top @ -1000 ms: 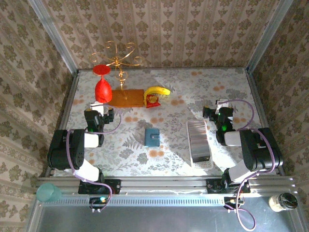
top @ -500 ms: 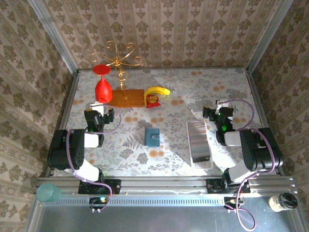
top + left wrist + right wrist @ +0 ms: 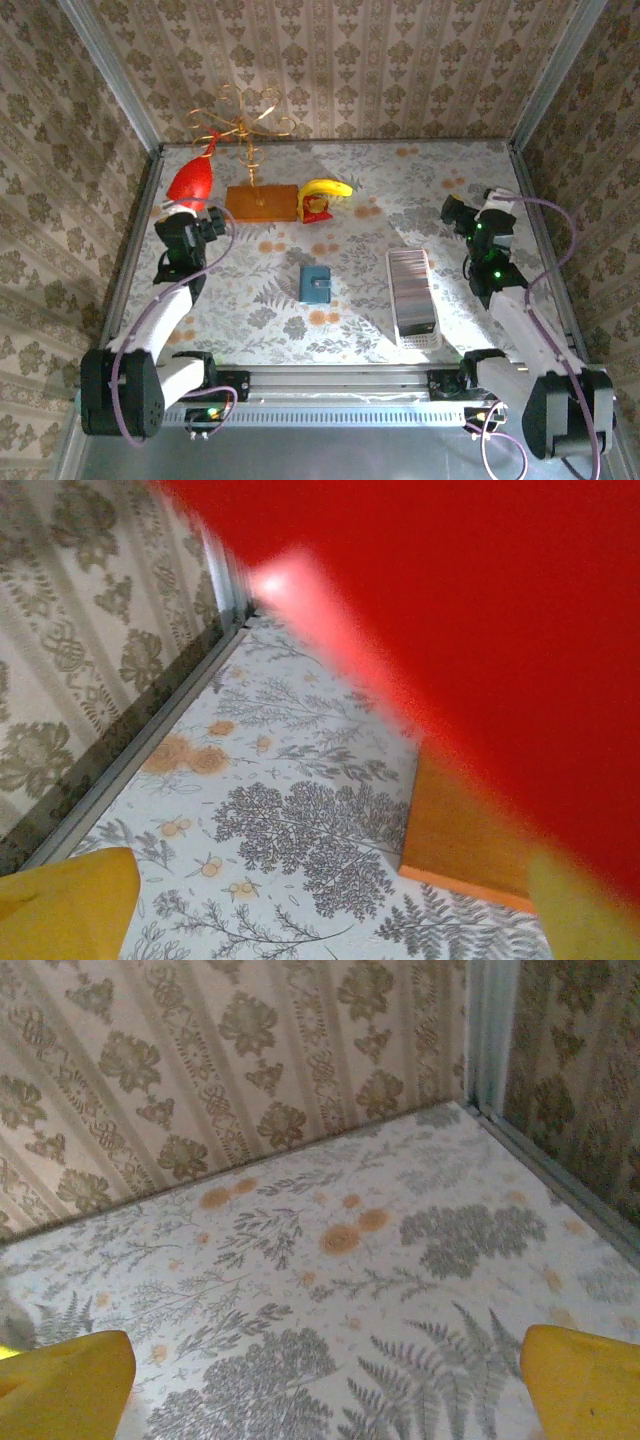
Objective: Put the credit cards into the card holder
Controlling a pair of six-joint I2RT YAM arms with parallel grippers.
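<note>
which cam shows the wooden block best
Top external: the whole block lies flat by the banana. Left wrist catches one corner of it, beside a red blur.

Open counter all round the card holder, near and left. Far left crowded: red object close in front of the left gripper, gold wire stand, orange block, banana alongside. Long white tray walling off the right; bare far-right corner.
</note>
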